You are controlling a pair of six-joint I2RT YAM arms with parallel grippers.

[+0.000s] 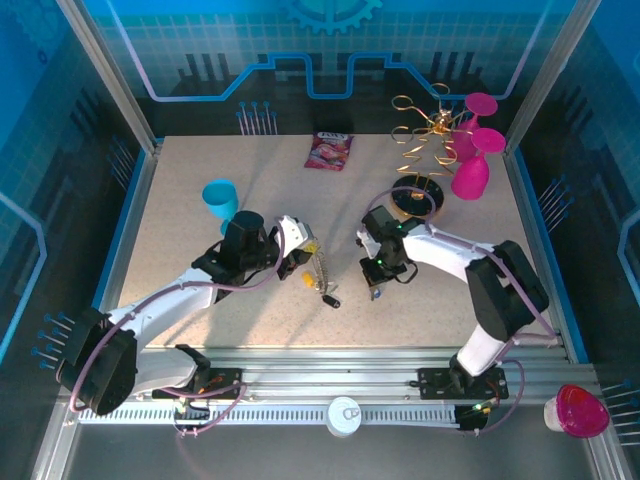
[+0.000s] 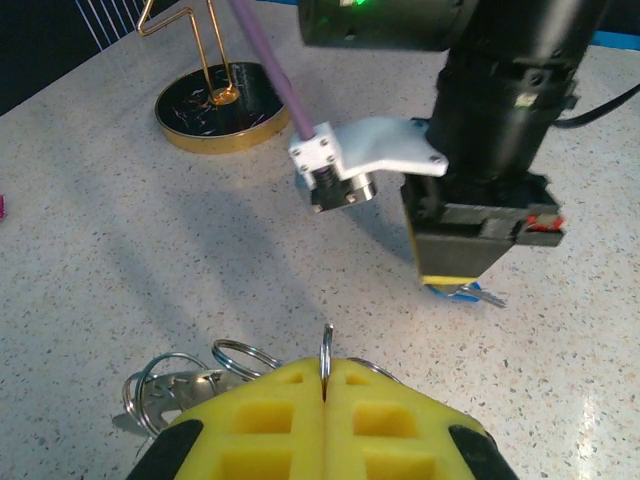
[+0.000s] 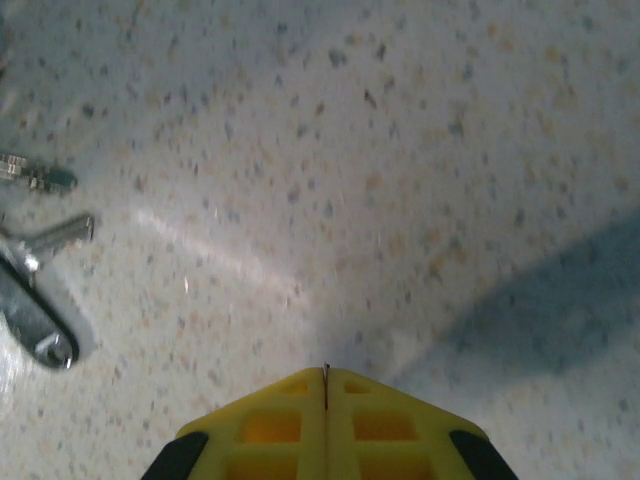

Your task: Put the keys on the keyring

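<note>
Keyring (image 2: 326, 352) edge-on in left tool (image 2: 326, 388); blue key (image 2: 468, 293) half-hidden under right tool (image 2: 448, 278)

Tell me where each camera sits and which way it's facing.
Top external: above and behind the arms, looking down on the table; both arms show.
Left wrist: low, facing the right gripper; own yellow fingers at bottom.
Right wrist: close over the tabletop, keys at left; own fingers at bottom.
Shared: top and left wrist both see the gold rack.
</note>
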